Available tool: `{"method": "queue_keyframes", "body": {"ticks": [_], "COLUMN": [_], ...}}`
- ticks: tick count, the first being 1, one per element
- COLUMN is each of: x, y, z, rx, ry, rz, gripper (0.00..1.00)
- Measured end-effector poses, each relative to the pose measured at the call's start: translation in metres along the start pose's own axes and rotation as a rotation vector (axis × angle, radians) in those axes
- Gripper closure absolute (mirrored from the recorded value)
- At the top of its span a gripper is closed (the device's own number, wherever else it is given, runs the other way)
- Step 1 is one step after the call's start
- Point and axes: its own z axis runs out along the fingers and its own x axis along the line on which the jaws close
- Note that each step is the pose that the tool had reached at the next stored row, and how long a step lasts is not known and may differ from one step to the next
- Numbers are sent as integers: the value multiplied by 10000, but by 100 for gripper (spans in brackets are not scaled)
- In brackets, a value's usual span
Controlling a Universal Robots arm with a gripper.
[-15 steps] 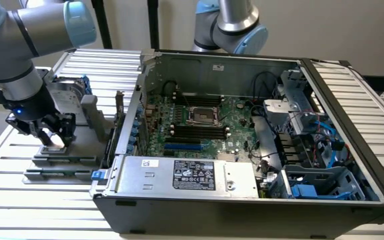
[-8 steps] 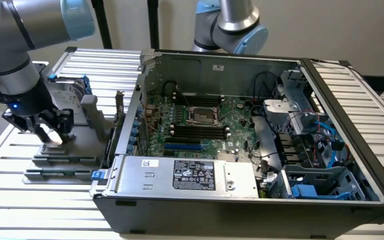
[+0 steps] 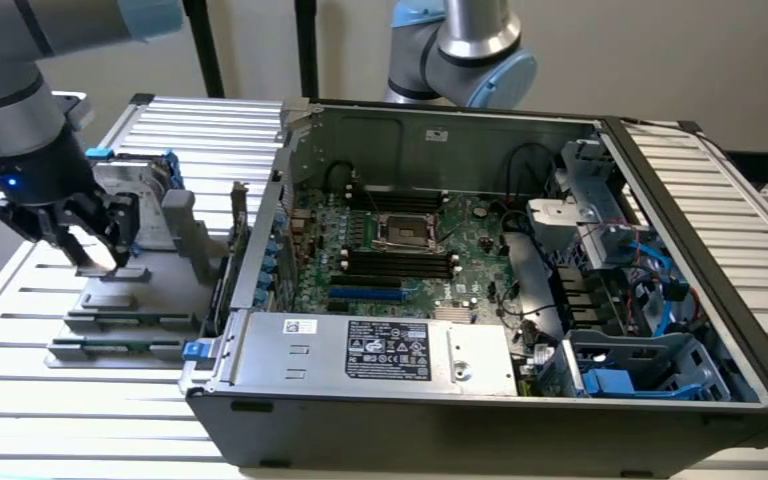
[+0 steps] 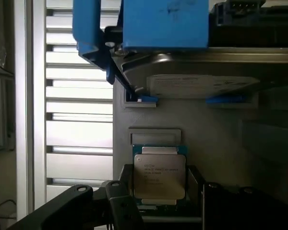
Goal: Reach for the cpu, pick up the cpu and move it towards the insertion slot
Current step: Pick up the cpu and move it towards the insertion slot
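The cpu [image 4: 159,172], a small square chip with a silver top, is held above the grey fixture [image 4: 221,143]. My gripper [image 4: 161,184] has a dark finger tight against each of its two opposite sides and is shut on it. In the exterior view the gripper [image 3: 91,245] is low over that fixture [image 3: 131,300], at the exterior view's left, outside the computer case. The insertion slot [image 3: 402,232], a square socket with a shiny metal frame, sits on the green motherboard [image 3: 471,250] inside the open case.
A silver hard drive [image 4: 197,84] in a blue frame [image 4: 163,24] stands on the fixture just beyond the cpu. The case wall [image 3: 271,230] rises between fixture and motherboard. A power supply [image 3: 384,350] lies at the case front. A second arm [image 3: 464,50] stands behind the case.
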Motion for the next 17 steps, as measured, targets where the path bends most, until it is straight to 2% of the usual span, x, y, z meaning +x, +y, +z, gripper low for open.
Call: {"method": "queue_keyframes", "body": {"ticks": [9,17], "x": [-165,-376], "y": [7,11], "z": [-414,-778], "rx": [-1,-53], "ry": [5,20], "rz": [-58,-134], "gripper": [45,45]}}
